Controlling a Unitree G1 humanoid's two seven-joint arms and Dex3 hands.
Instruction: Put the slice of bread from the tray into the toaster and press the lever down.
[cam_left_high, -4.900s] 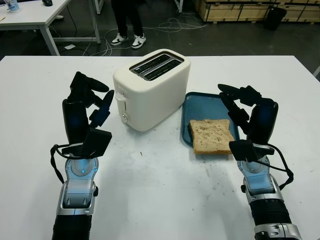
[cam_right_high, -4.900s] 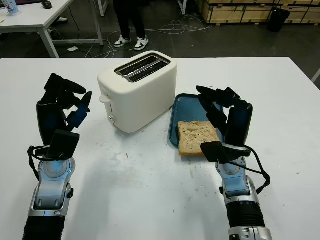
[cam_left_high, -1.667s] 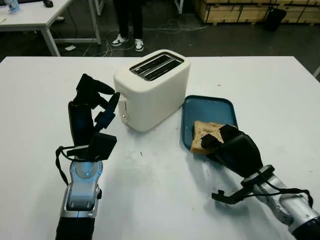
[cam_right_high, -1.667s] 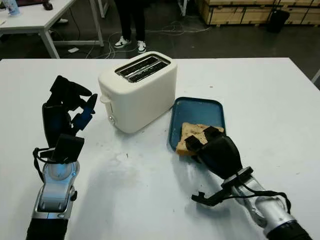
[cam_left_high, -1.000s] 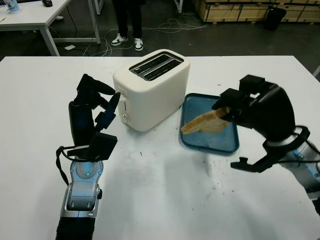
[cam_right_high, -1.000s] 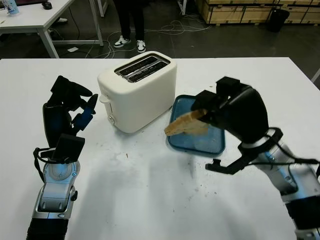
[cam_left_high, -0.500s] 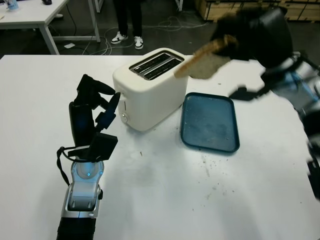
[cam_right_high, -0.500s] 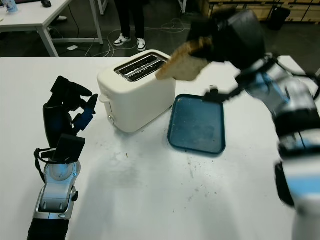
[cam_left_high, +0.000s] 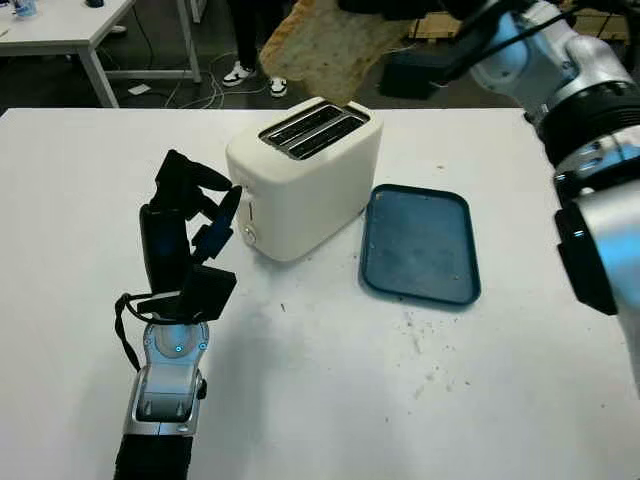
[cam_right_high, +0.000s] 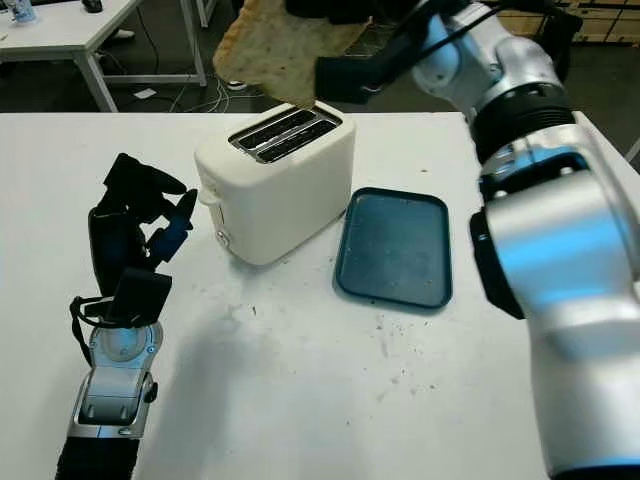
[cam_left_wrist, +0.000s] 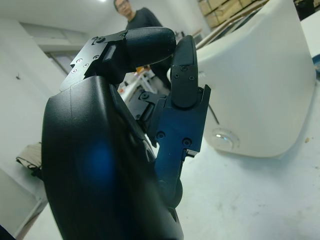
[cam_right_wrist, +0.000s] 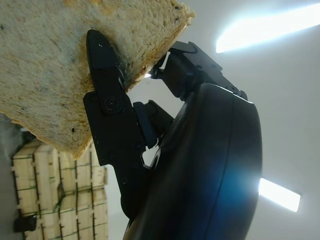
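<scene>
Bread slice (cam_left_high: 325, 45), pinched in the right hand (cam_right_wrist: 150, 130) above the toaster (cam_left_high: 305, 175) slots (left hand (cam_left_high: 185, 225) closed beside it), should be turned edge-down and aligned before lowering.

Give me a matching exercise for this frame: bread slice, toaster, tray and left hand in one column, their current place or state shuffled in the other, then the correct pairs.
Things:
1. slice of bread
2. toaster
3. tray
4. left hand

States:
A. bare, on the table right of the toaster
B. closed, raised beside the toaster's lever end
C. held in the air above the slots by the right hand
D. both slots vacant

Pairs: 1-C, 2-D, 3-A, 4-B
</scene>
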